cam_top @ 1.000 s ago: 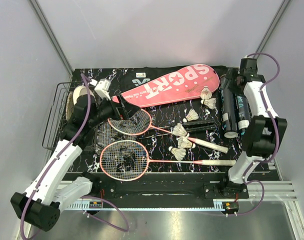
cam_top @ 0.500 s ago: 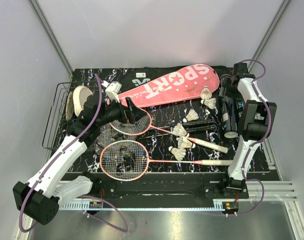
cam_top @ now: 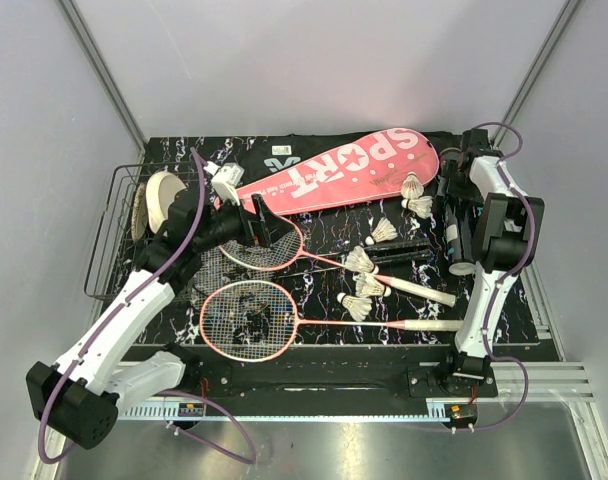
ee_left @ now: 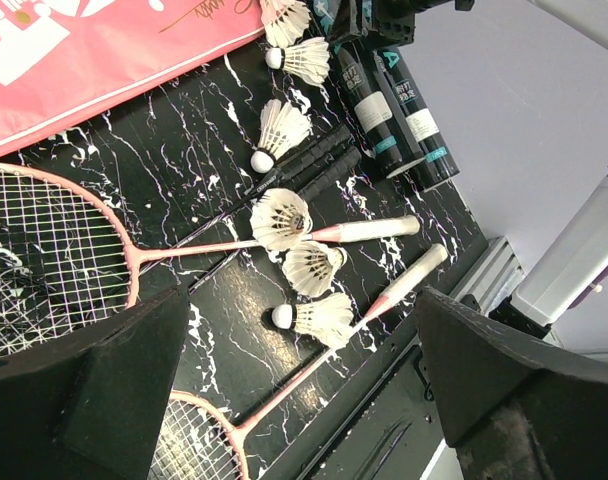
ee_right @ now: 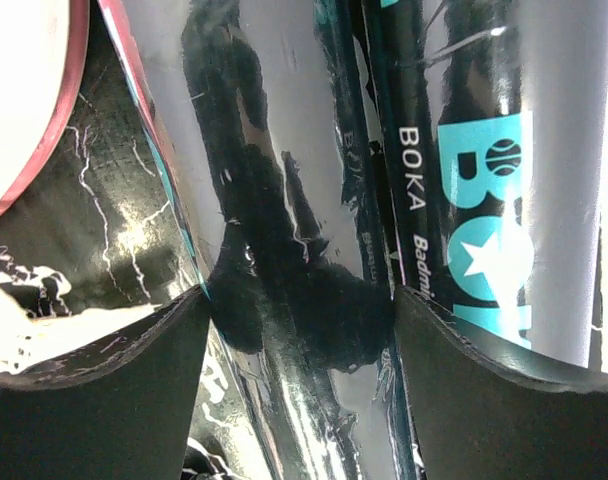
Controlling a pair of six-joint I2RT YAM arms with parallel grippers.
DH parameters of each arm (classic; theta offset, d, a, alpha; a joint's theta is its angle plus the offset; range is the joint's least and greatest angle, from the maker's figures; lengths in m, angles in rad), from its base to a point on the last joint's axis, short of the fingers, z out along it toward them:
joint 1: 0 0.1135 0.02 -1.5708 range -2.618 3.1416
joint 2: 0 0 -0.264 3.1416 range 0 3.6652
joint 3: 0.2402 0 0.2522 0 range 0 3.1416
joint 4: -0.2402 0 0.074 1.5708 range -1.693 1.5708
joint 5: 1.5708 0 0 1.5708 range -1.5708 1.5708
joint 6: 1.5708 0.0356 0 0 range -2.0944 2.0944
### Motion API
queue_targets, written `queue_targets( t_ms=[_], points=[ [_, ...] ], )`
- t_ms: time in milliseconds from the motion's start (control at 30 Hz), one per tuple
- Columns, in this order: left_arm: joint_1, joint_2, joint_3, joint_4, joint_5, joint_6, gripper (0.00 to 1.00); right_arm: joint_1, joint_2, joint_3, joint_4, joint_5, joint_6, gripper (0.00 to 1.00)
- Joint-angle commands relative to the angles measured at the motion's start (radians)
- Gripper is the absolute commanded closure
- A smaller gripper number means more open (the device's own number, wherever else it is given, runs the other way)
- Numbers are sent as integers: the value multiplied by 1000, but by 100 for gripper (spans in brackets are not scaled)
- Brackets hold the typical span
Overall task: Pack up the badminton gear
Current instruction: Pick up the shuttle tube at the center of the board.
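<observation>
2 pink rackets point(cam_top: 252, 320) lie flat beside white shuttlecocks point(cam_top: 360, 262).

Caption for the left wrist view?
Open left gripper hovers over scattered shuttlecocks, two white racket handles and dark tubes.

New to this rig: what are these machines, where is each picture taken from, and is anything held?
Two robot arms, bolted at the near edge of the table. One picture looks down from above; the other two come from wrist cameras, where the dark wedges are that arm's own fingers. On its marbled top lie two pink rackets, white shuttlecocks, a pink SPORT case and dark tubes; a wire basket sits left. The left gripper hangs open over a racket head, holding nothing. The right gripper straddles a tube; whether it grips is unclear.
</observation>
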Motion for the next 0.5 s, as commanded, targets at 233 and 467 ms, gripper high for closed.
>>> queue_targets(
  t_ms=[233, 467],
  points=[
    [-20, 1, 58, 20, -11, -10, 1, 46, -18, 116, -9, 136, -37, 48],
    [-21, 91, 150, 52, 74, -131, 1, 132, -329, 106, -86, -40, 131, 50]
  ],
)
